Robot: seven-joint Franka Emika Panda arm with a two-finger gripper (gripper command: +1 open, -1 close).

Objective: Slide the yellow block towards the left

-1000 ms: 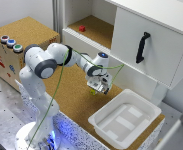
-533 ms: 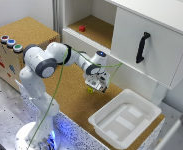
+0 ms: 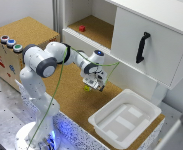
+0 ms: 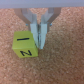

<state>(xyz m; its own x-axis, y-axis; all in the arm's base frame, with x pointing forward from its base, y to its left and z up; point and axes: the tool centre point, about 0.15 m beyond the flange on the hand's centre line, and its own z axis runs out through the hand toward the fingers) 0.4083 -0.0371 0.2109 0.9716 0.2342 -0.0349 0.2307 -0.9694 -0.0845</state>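
Reaching low over the cork desktop (image 3: 66,95), gripper (image 3: 95,86) pointing down, fingertips close to the surface. Fingers (image 4: 42,31) drawn together in the wrist view, nothing clamped between them, tips resting against one upper side of the yellow block (image 4: 24,44). Block sitting flat on the cork, black markings on its top face, a darker side face turned to the wrist camera. Seen from the exterior view as a small yellow-green spot (image 3: 87,88) just beside the fingertips, on the exterior view's left of them, partly hidden by the hand. White tray (image 3: 125,120) lying on the desktop toward the exterior view's right, well apart from the block. White cabinet (image 3: 146,45) standing behind, door closed with a black handle (image 3: 142,47), an open shelf beside it carrying a small red block (image 3: 82,28) far from the gripper. Wooden box (image 3: 21,50) at the exterior view's left with three coloured buttons (image 3: 11,43) on its top. Green cable (image 3: 58,95) hanging along the arm down toward the base. Contact between fingers and block suggested by the wrist view, not confirmable from the exterior view.
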